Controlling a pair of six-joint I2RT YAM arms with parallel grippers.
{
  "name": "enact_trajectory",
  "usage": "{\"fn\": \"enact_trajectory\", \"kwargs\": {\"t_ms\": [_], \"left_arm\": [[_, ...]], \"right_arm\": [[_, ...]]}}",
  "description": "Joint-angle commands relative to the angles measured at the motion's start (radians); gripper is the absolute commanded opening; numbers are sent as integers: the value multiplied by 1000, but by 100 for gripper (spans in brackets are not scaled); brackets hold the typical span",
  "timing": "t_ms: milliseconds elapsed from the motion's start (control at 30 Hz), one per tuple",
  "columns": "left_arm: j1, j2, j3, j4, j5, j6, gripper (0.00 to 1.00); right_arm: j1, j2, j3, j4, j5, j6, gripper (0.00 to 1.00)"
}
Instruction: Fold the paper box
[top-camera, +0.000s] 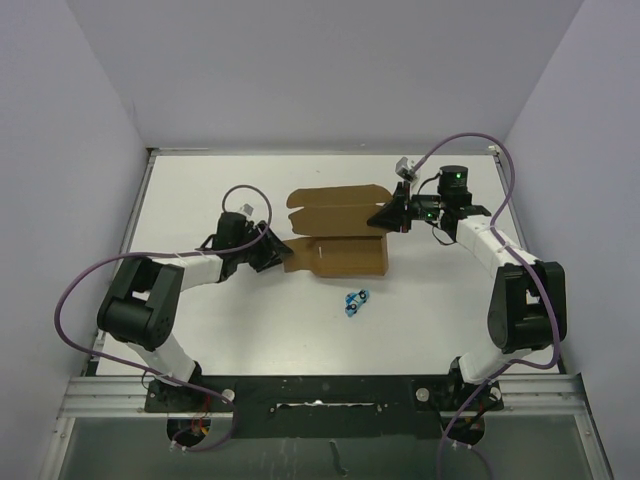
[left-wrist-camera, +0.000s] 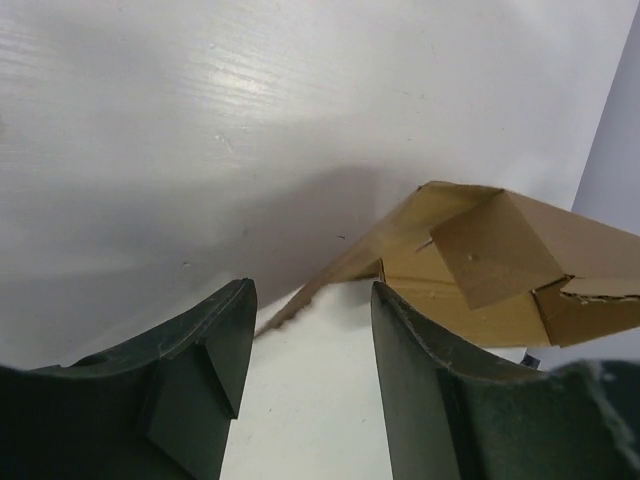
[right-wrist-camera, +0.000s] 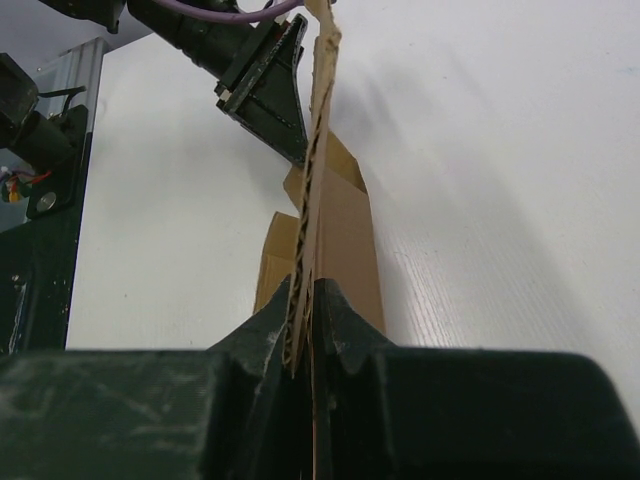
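White table (top-camera: 200, 200) bears the plain brown die-cut cardboard paper box (top-camera: 335, 240), partly folded, right edge pinched tight between right gripper (right-wrist-camera: 305, 310) fingers, left corner just ahead of left gripper (left-wrist-camera: 310, 320) fingers, parted and empty: should clamp firmly, close left squarely on flap.

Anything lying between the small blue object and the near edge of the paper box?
No. In the top view, only bare white table separates the blue object from the paper box.
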Motion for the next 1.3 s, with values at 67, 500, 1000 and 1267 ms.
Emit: {"fn": "enact_trajectory", "kwargs": {"t_ms": [67,500,1000,1267], "left_arm": [[-16,-45,65,-81,-77,62,51],[-32,32,71,11,12,65,29],[-126,-191,-54,53,-59,109,0],[-155,-285,-128,69,-108,106,0]], "right_arm": [[0,-19,-1,42,-40,8,0],[-1,-3,1,42,-39,9,0],[35,39,16,-38,44,-74,0],[58,54,-2,-4,137,-47,0]]}}
